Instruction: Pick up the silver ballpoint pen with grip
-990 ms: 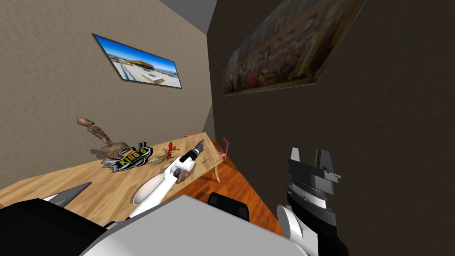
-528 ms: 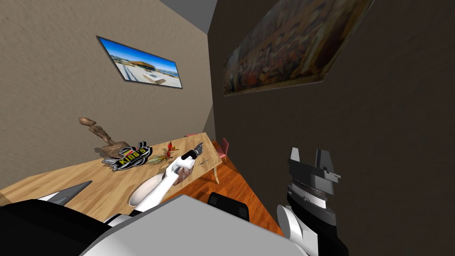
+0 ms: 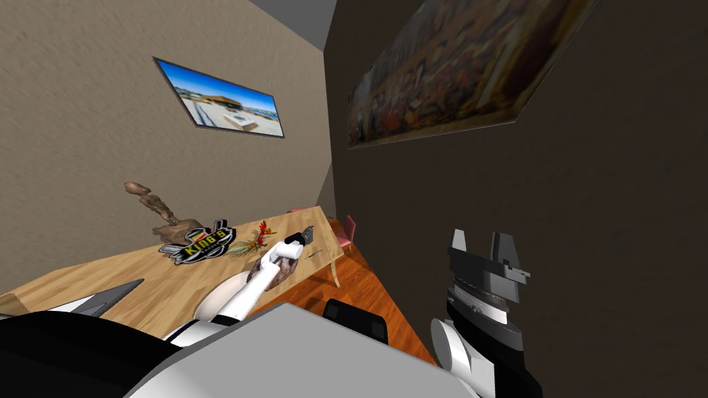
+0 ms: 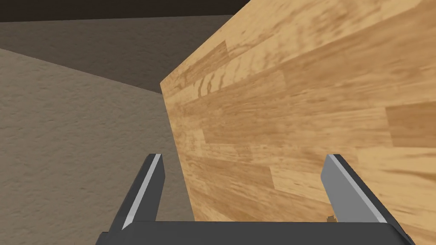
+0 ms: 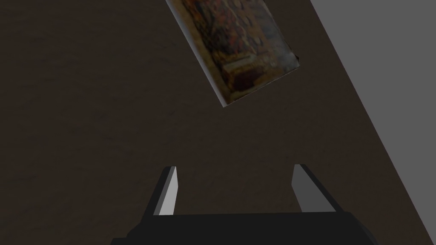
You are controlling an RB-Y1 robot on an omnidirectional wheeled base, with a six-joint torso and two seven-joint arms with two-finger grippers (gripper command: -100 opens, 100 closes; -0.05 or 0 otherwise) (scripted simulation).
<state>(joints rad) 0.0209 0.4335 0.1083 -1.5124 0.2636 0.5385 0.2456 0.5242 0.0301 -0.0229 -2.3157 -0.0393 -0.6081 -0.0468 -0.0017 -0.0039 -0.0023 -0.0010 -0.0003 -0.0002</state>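
Lowering since a second ago, left claw (image 3: 304, 236), fingers spread, hangs over tabletop (image 3: 166, 276). Silver pen (image 3: 314, 254): at that claw's 4 o'clock, near the tabletop's edge; long axis 8-to-2 o'clock, tip indiscernible. Flower sprig (image 3: 252, 242) at claw's 9 o'clock. Right claw (image 3: 479, 238): spread, well apart.

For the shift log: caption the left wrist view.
Left gripper, jaws open, above the wooden table near its corner, beige wall beyond.

Head down; wrist close (shared table (image 4: 298, 127))
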